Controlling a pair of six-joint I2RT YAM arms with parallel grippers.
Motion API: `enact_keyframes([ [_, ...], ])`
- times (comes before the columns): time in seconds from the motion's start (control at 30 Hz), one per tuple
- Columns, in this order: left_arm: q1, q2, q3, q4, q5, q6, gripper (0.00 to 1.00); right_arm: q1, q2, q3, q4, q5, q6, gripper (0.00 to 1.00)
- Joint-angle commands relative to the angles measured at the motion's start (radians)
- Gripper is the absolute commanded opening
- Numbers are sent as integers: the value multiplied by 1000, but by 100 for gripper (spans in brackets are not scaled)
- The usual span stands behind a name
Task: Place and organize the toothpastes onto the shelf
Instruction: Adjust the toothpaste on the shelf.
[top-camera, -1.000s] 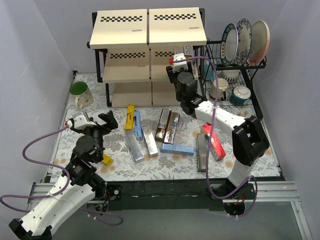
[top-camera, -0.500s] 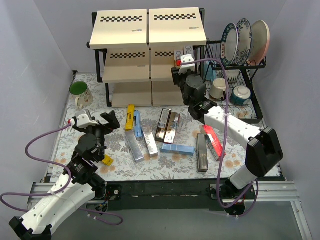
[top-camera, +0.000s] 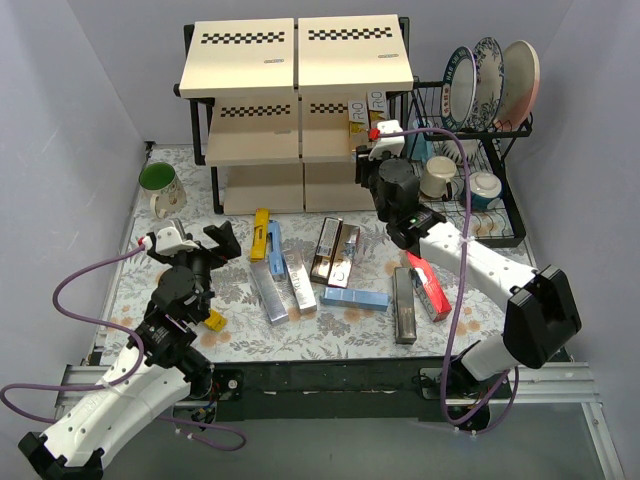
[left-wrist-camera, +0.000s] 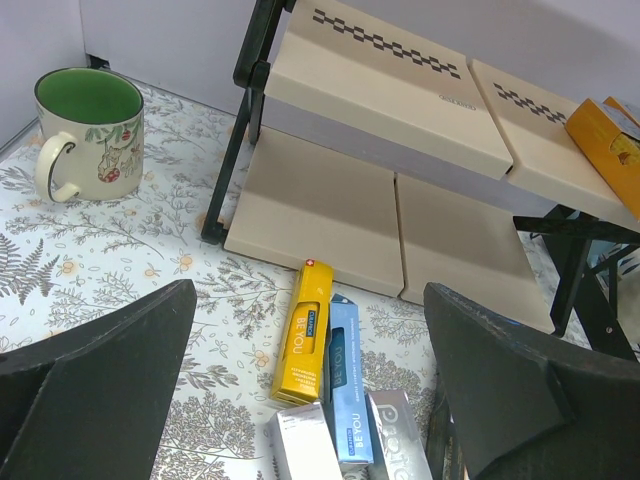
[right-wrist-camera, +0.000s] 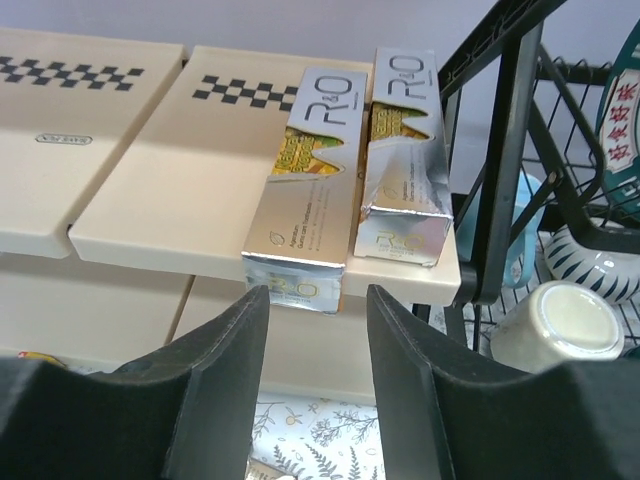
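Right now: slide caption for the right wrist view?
Two silver R&O toothpaste cartons lie side by side on a cream shelf board, the open right gripper empty in front.

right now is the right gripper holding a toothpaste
No, the right gripper has nothing between its fingers in the wrist view, and the two silver toothpastes lie on the shelf ahead of it.

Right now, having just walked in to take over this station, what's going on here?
The right fingers sit open and empty in front of the shelf's middle board, where two silver toothpaste cartons lie side by side at its right end. The left fingers hover wide open above the table, holding nothing. Several more cartons lie scattered on the table, not yet shelved.
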Motion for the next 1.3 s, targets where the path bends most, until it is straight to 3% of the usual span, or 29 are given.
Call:
enact_keyframes([
  [0.0,7,-1,9,-20,-1,5,98,-21,37,47,32,-3,40,51],
  [0.87,7,1,11,-25,-9,8,98,-73,186,193,34,-37,37,48],
  [1.07,7,1,11,-23,-7,8,98,-73,130,162,11,-40,38,48],
  [1.27,7,10,14,-29,10,-1,98,-75,-34,67,-90,-121,68,55],
])
